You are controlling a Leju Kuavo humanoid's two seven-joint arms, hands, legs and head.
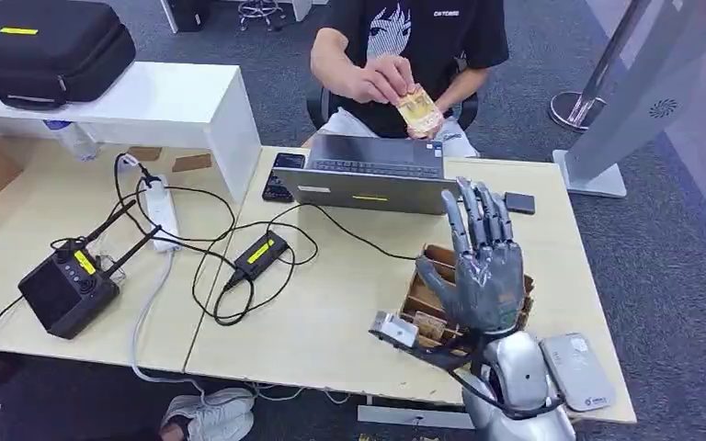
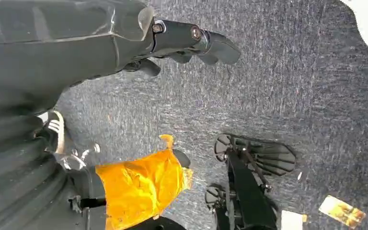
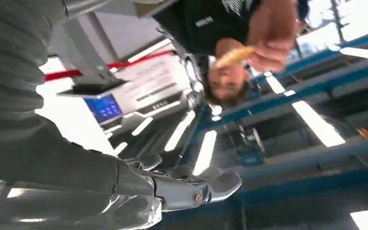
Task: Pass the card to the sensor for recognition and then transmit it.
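Across the worktop, the person's hand holds the card above the laptop, well apart from the right robot hand. That robot hand stands raised over the wooden card box, palm away from the head camera, fingers apart and upright, holding nothing. The card is still held by the person, so the handover to the robot hand has yet to happen; whether the sensor pass was made cannot be judged from these frames. A grey pad near the worktop's edge may be the sensor, but its marking is too small to read. The left robot hand hangs over carpet, fingers loosely curled around nothing. A second card lies on the floor. Box contents are partly hidden by the right robot hand.
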